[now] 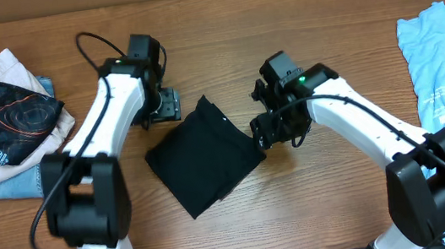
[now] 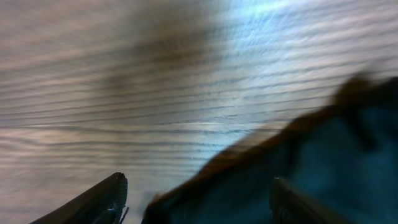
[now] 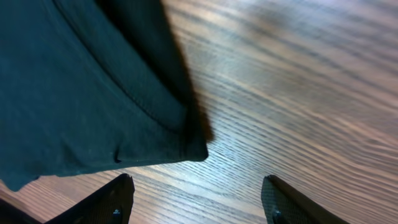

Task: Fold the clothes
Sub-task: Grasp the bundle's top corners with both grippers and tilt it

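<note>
Counter (image 1: pixel 217 14) carries the black T-shirt (image 1: pixel 205 156) at its middle, already folded into a compact, slightly skewed rectangle, so the folding looks nearly done; perhaps a final tidy or setting aside is left. The left tool (image 1: pixel 162 106) hovers by its far-left corner, fingers spread wide and empty; the right tool (image 3: pixel 196 198) sits at its right edge, likewise wide, gripping nothing.

Tabletop (image 1: pixel 219 23) open around T-shirt (image 1: pixel 205 156); printed pile (image 1: pixel 6 125) left, blue garment (image 1: pixel 439 55) right.
</note>
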### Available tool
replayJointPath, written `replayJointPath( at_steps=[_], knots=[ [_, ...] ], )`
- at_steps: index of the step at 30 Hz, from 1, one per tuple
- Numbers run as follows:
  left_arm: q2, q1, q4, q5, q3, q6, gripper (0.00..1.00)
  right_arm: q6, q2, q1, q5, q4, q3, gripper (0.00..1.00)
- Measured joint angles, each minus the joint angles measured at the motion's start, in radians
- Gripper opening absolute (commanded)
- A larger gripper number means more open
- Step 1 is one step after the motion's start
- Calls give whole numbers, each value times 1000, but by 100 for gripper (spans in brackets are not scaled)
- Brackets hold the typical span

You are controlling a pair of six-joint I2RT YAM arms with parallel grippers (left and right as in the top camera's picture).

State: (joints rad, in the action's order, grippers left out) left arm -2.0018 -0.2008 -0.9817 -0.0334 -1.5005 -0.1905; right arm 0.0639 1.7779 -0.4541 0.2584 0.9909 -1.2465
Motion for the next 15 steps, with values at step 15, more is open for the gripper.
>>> replayJointPath(
  at_steps=[15],
  knots=[
    [-138, 3, -200, 26, -11, -3, 51, -13, 116, -51, 14, -190, 88, 72]
  ],
)
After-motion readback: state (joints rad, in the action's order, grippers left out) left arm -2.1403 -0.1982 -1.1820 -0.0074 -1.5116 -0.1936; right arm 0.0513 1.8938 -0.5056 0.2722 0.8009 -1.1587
